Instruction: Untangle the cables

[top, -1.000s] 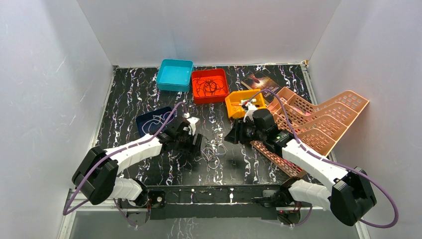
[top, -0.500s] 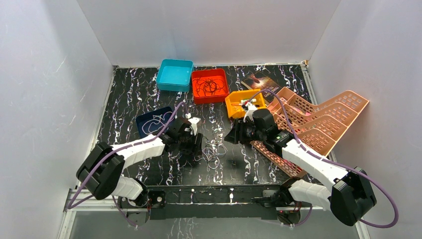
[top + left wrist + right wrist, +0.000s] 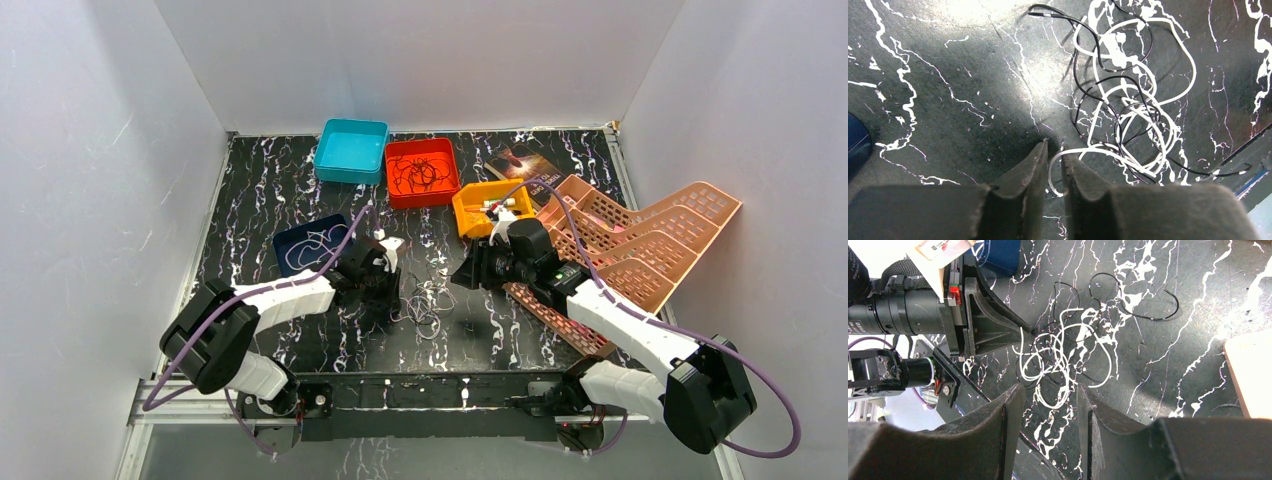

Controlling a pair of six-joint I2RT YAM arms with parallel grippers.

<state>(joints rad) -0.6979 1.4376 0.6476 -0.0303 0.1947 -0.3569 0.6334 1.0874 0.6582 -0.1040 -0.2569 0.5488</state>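
Note:
A tangle of thin white and black cables (image 3: 428, 305) lies on the black marbled table between the two arms. In the left wrist view the cables (image 3: 1128, 100) spread out just ahead and to the right of my left gripper (image 3: 1054, 147). Its jaws stand down at the table, closed to a narrow gap around the curved end of a white cable (image 3: 1052, 172). In the top view the left gripper (image 3: 392, 300) sits at the tangle's left edge. My right gripper (image 3: 462, 275) hovers to the tangle's right. It is open (image 3: 1050, 390) above the cables (image 3: 1068, 350) and holds nothing.
At the back stand a blue tray (image 3: 352, 150), a red tray (image 3: 421, 190) with dark wires in it and an orange tray (image 3: 470, 215). A navy tray (image 3: 290, 240) holding pale wire is behind the left arm. A pink rack (image 3: 640, 240) lies on the right.
My left gripper's jaws have closed from wide to a narrow gap around a white cable end. The left arm has shifted slightly. The right arm has not moved.

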